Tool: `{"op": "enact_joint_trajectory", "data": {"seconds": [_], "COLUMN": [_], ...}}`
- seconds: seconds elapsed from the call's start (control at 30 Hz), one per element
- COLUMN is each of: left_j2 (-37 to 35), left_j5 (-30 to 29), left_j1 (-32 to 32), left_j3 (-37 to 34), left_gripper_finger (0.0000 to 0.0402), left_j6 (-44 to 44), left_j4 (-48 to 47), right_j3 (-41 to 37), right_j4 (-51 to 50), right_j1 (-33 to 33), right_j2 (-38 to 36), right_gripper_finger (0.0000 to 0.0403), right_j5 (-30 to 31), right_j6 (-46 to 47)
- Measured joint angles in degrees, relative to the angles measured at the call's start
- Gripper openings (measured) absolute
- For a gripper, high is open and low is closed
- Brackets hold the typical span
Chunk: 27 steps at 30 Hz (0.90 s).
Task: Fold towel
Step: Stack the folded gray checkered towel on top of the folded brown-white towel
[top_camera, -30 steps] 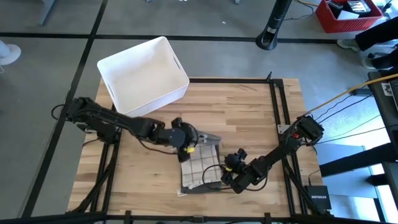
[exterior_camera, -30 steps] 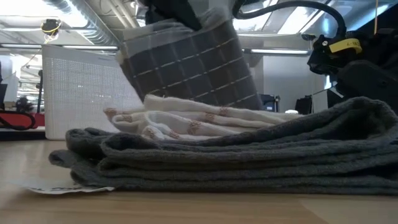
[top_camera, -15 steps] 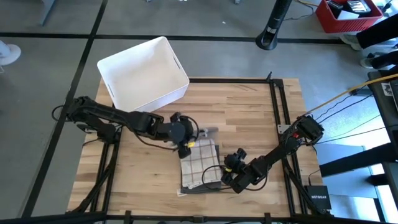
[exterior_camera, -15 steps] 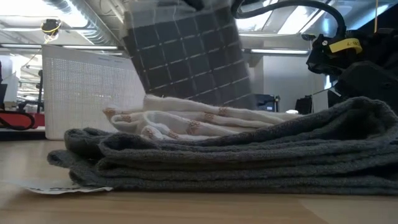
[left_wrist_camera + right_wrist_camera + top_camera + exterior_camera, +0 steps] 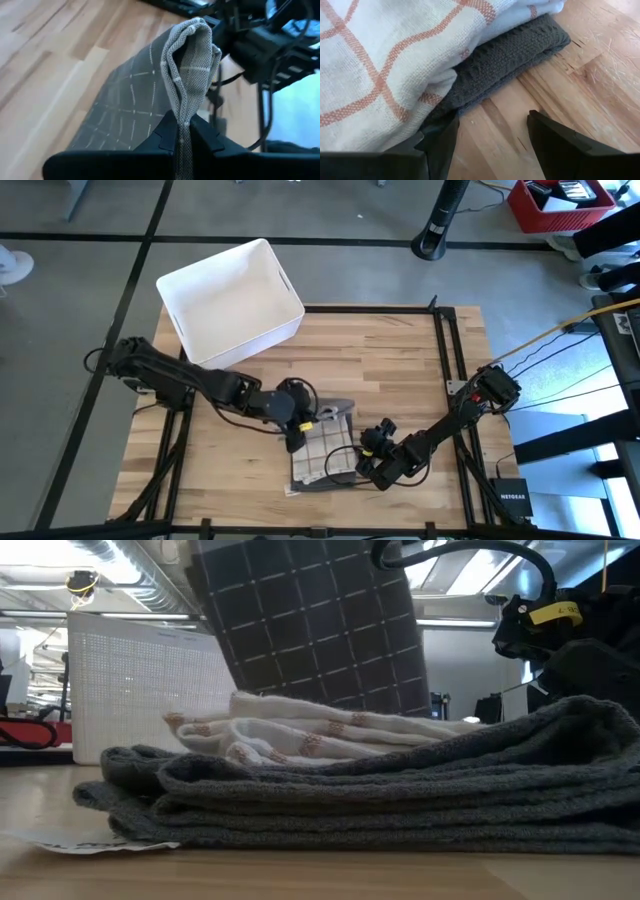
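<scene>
On the wooden table (image 5: pixel 400 370), the left gripper (image 5: pixel 296 423) pinches a fold of the grey checked towel (image 5: pixel 150 95), lifted above the folded stack (image 5: pixel 380 800); the right gripper (image 5: pixel 490 132) rests beside it, fingers apart, empty. A white bin (image 5: pixel 228 300) overhangs the far corner

Bright overhead light, soft shadows (foreground blurred)

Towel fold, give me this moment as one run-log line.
left gripper: shut on grey checked towel, lifted above stack | right gripper: open, beside stack | fold: unfinished
</scene>
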Motion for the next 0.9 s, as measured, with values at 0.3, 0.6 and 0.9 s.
{"op": "enact_joint_trajectory", "data": {"seconds": [0.3,0.6,0.9], "left_j2": [7.50,13.14,15.18], "left_j5": [0.60,2.41,3.34], "left_j1": [-1.24,-2.43,-2.70], "left_j3": [-0.07,-0.07,-0.11], "left_gripper_finger": [0.0034,0.0042,0.0043], "left_j6": [-3.34,-7.81,-6.14], "left_j4": [4.05,10.04,15.23], "right_j3": [0.02,0.02,0.02], "right_j4": [-0.04,0.20,0.23], "right_j1": [0.00,0.00,0.00], "right_j2": [0.00,0.00,-0.02], "right_gripper_finger": [0.0241,0.0241,0.0241], "right_j5": [-0.04,-0.09,-0.30], "right_j6": [-0.03,-2.77,-3.02]}}
